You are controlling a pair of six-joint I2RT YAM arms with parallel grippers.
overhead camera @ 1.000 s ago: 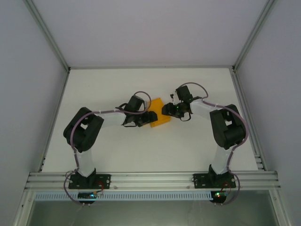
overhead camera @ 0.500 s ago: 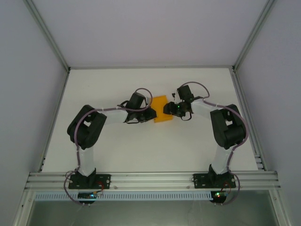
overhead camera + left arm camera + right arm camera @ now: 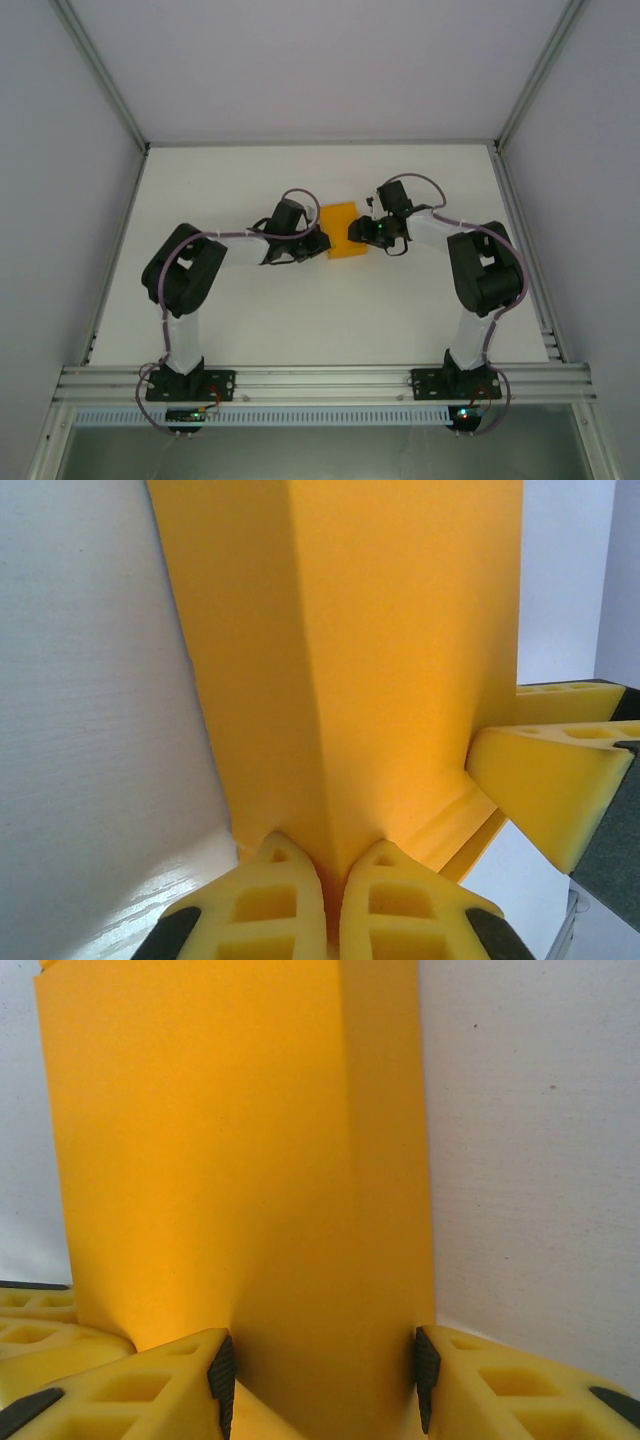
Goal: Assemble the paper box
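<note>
creased orange paper box (image 3: 340, 244) | gripped: left end effector (image 3: 333, 880) pinched, right end effector (image 3: 322, 1375) half-open

I see a white table (image 3: 300, 320), matte and plain, inside a pale grey enclosure. A back wall (image 3: 320, 60) and two side walls (image 3: 50, 250) stand around it, joined by slanting metal corner posts (image 3: 100, 75). A slotted aluminium rail (image 3: 320, 380) runs across the near edge, with a pale strip (image 3: 320, 415) just below it.
</note>
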